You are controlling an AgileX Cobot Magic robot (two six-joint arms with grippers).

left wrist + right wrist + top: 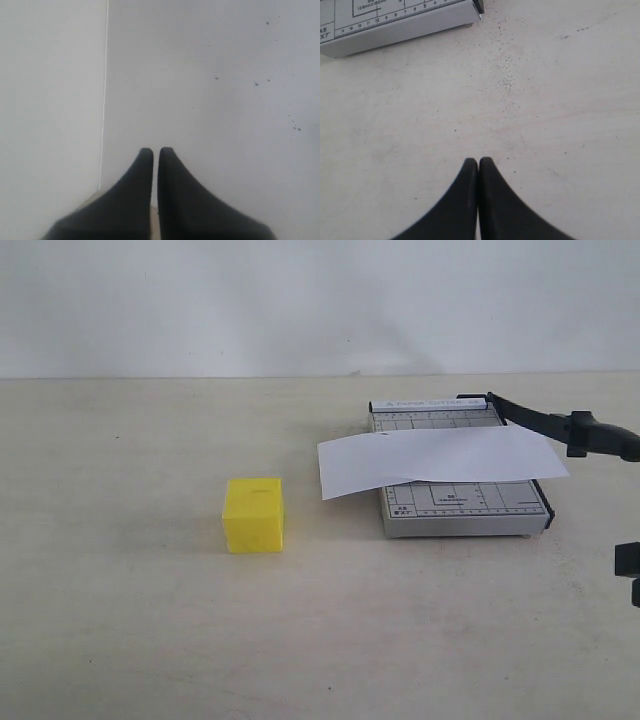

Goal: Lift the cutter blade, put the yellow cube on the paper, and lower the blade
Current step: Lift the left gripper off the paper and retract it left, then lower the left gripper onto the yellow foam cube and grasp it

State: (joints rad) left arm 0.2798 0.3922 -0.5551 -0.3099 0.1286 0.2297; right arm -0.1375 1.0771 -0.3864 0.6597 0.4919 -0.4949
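Observation:
The yellow cube (253, 514) sits on the table, left of the grey cutter board (470, 508) and apart from it. The paper (440, 458) lies across the board, overhanging its left side. The cutter blade (545, 423) slants to the right from its hinge at the board's far corner, lifted off the board. My right gripper (478, 161) is shut and empty over bare table, near a front corner of the cutter board (395, 27). My left gripper (156, 150) is shut and empty, facing a plain white surface; the exterior view does not show it.
The tabletop (150, 640) is pale and meets a white wall (300, 300) at the back. A black part of the right arm (628, 562) shows at the exterior view's right edge, below the blade's handle (600, 435).

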